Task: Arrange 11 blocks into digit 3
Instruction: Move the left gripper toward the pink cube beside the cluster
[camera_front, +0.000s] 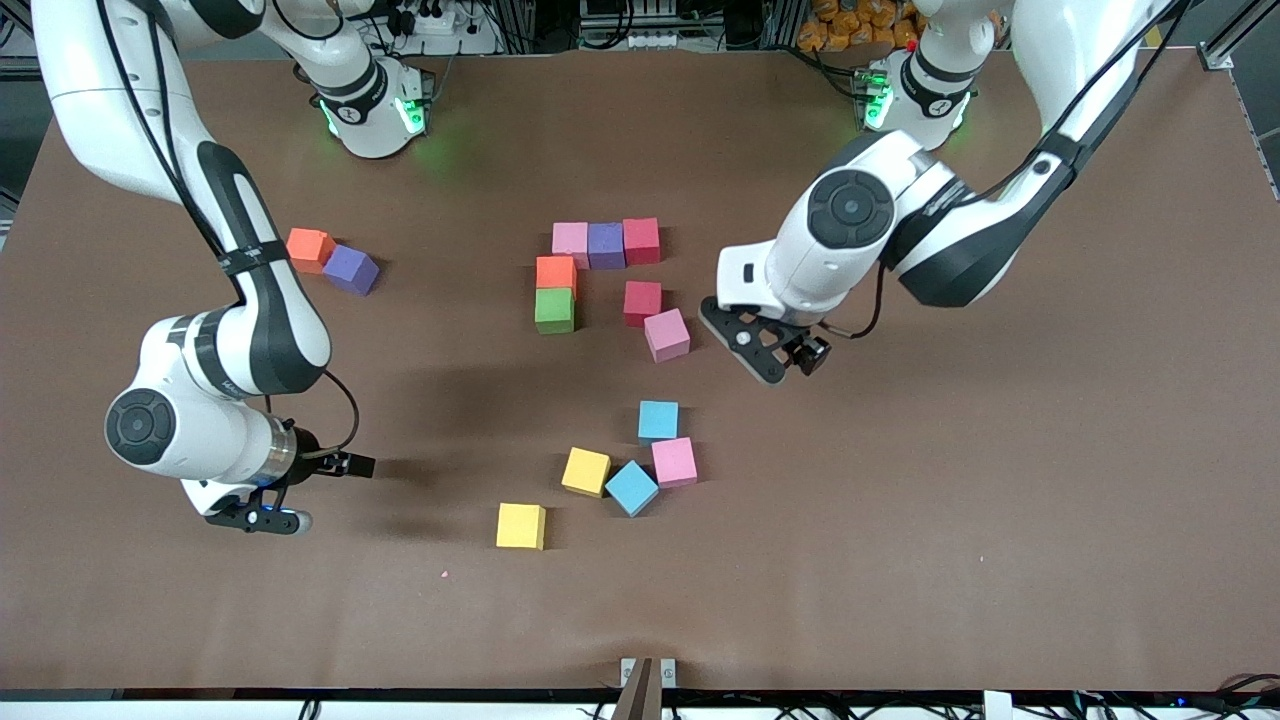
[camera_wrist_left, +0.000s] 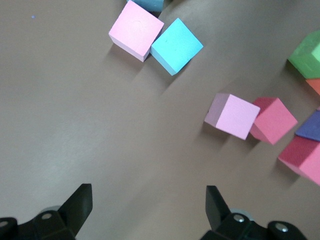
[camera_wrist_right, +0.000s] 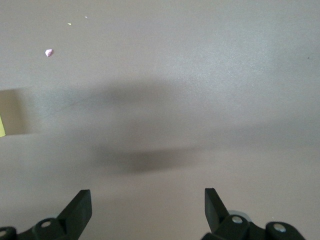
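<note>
The yellow block (camera_front: 521, 526) lay nearest the camera, alone on the brown desk (camera_front: 900, 560). Farther back sat a loose cluster: another yellow block (camera_front: 586, 471), a sky blue block (camera_front: 631, 488) turned on the diagonal, a pink block (camera_front: 674, 462) and a second sky blue block (camera_front: 658, 421). Farther still, a tilted pink block (camera_front: 667, 335) touched a red block (camera_front: 642, 302), with a green block (camera_front: 554, 310) and an orange block (camera_front: 556, 272) stacked in a column beside them, and a row of pink (camera_front: 570, 239), purple (camera_front: 606, 245) and red (camera_front: 641, 240) at the top. An orange block (camera_front: 308, 249) and a purple block (camera_front: 351, 269) sat apart toward my right arm's end.

My left end effector (camera_front: 775, 358) hung just beside the tilted pink block, the arm bent sharply at the elbow, fingers (camera_wrist_left: 80, 205) spread wide and holding nothing. My right end effector (camera_front: 262, 518) waited over bare desk, wrist folded downward, fingers (camera_wrist_right: 80, 206) likewise wide and empty.
</note>
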